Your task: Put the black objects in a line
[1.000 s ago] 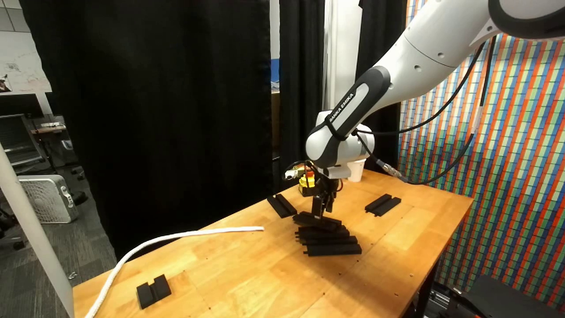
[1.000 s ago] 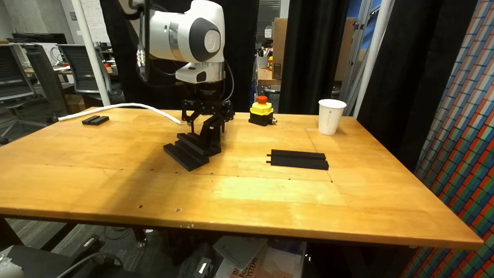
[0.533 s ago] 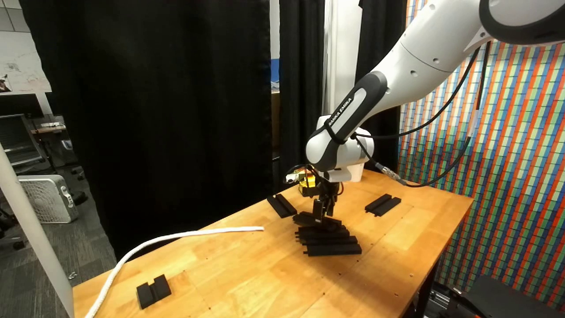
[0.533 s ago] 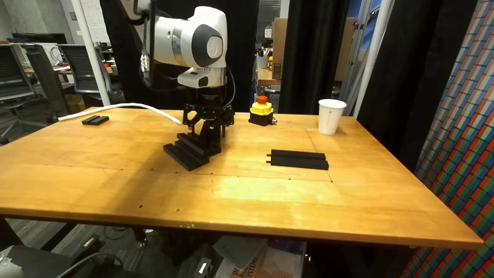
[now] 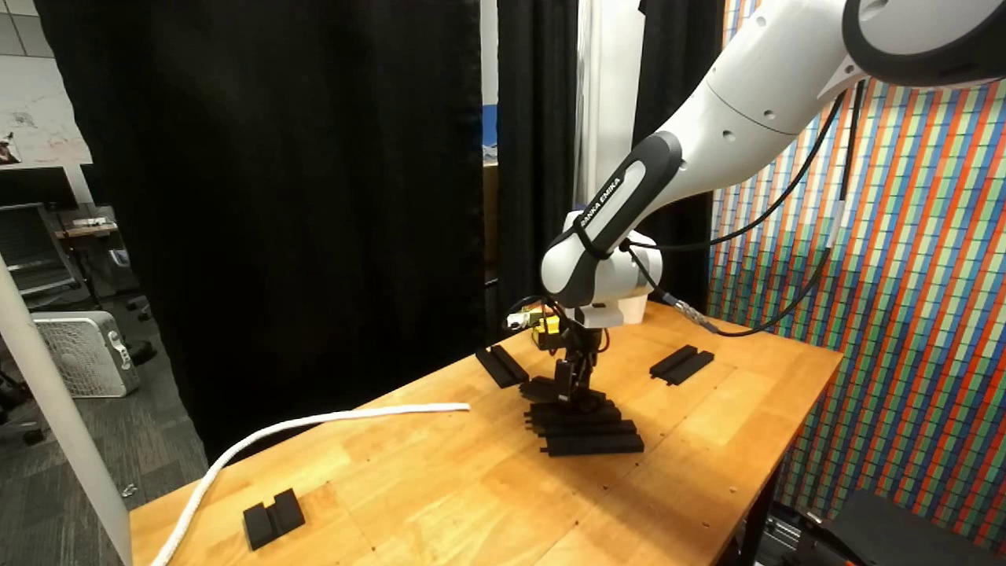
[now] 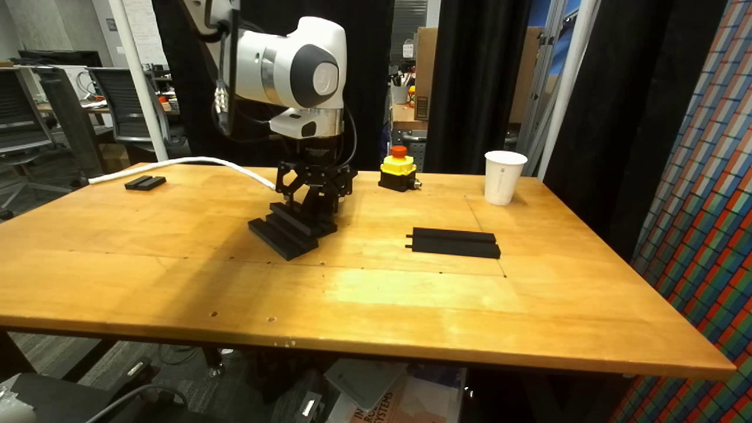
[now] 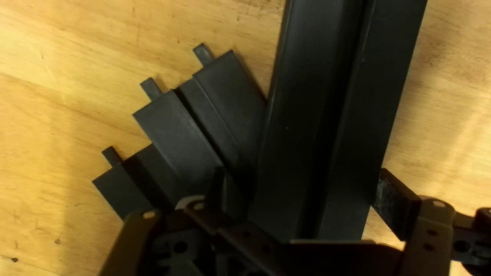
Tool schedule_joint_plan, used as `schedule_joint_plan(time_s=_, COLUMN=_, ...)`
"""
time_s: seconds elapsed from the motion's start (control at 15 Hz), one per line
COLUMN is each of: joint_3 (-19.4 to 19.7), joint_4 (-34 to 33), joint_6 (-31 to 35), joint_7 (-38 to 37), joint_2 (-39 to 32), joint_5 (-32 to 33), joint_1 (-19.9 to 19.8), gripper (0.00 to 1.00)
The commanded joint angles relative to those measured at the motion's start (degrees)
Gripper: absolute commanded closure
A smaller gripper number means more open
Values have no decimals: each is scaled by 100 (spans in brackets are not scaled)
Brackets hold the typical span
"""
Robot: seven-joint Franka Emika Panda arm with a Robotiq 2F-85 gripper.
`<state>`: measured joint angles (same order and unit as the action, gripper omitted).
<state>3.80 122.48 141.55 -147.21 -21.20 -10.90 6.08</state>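
My arm (image 5: 731, 110) slants down from the upper right in an exterior view, wrist (image 6: 311, 120) vertical above the wooden tabletop (image 6: 382, 305). My claw (image 7: 303, 188), parted, straddles a grooved black bar (image 7: 307, 119); other black bars (image 7: 172, 126) fan out beside it, more lie scattered. Black curtains (image 5: 275, 196) hang behind. My lettering (image 5: 601, 203) reads "RANKA EMIKA"; a printed cover (image 6: 385, 410) below the tabletop, "SYSTEMS".

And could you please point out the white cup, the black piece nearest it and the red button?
White cup (image 6: 503, 180): in an exterior view, side wall.
Black piece (image 6: 455, 243) nearest the cup: in an exterior view, top side.
Red button (image 6: 399, 152): in an exterior view, its cap.
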Motion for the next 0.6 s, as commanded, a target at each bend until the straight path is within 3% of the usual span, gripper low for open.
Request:
schedule_joint_plan(time_s=0.0, joint_3=-126, joint_4=-167, joint_6=-51, joint_7=258, joint_2=-92, joint_5=-110, joint_1=-120, gripper=30)
schedule_joint_plan(time_s=0.2, joint_3=-168, joint_4=-104, joint_6=193, joint_7=562, joint_2=-20, joint_5=-72, joint_1=-109, gripper=54)
schedule_joint_plan(time_s=0.53, joint_3=-247, joint_4=73, joint_6=332, joint_7=1771, joint_2=223, joint_5=72, joint_1=-163, gripper=55)
